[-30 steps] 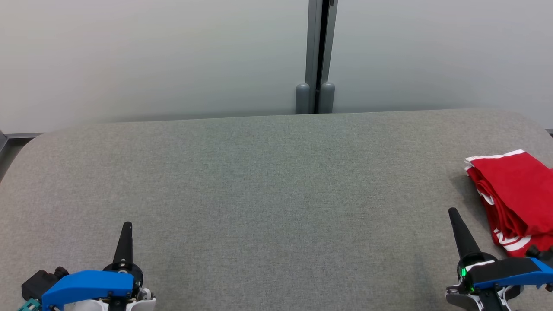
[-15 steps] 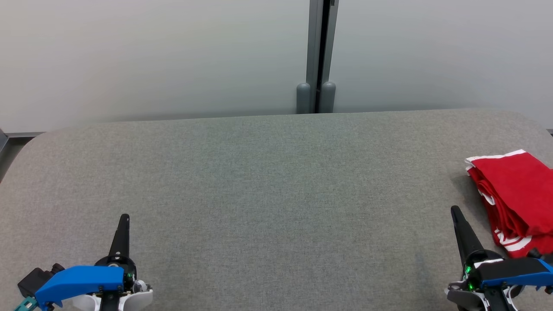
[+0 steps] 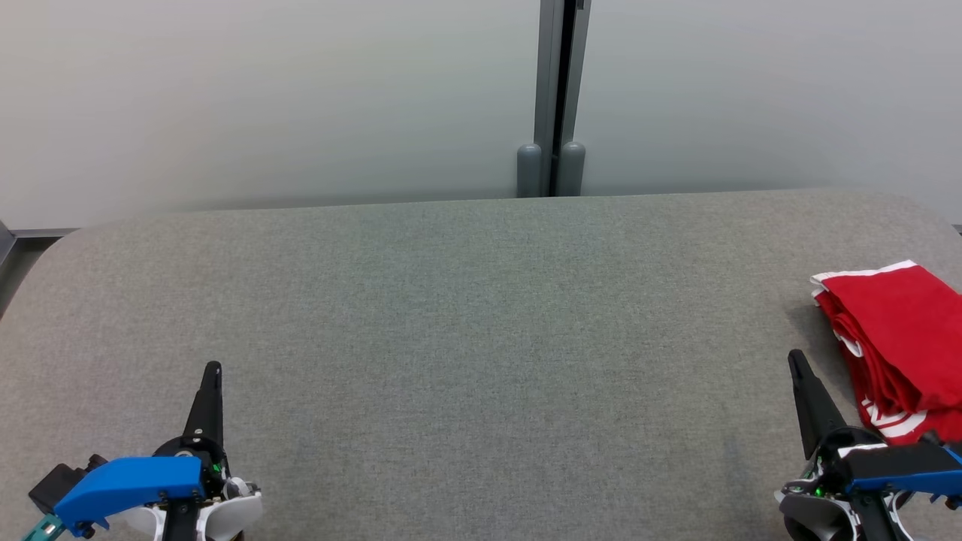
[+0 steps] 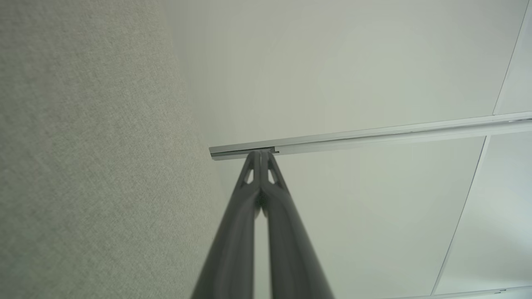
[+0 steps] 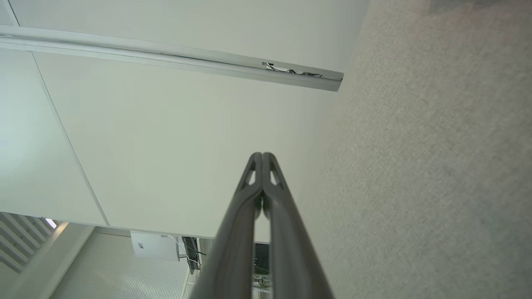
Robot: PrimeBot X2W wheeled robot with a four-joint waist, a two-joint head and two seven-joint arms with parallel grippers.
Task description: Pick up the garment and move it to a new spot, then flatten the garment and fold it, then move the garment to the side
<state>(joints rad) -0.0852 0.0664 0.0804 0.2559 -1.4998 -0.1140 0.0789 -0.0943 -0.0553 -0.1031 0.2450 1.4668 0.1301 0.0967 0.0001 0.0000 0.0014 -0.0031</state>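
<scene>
A red garment (image 3: 898,342) with white trim lies folded at the right edge of the grey fabric table (image 3: 481,338), partly cut off by the head view's border. My right gripper (image 3: 794,358) stands just left of it, apart from the cloth, fingers pressed together and empty; its wrist view shows the shut tips (image 5: 262,156) against the wall. My left gripper (image 3: 213,368) rests at the lower left over the table, far from the garment. It is shut and empty too, its tips (image 4: 261,153) meeting in the left wrist view.
Behind the table's far edge stands a pale wall with a grey vertical post (image 3: 556,98). The table's rounded corners show at the far left (image 3: 68,240) and far right (image 3: 917,203).
Both grippers have risen slightly, their tips sitting a little higher in the head view. The garment has stayed where it lay.
</scene>
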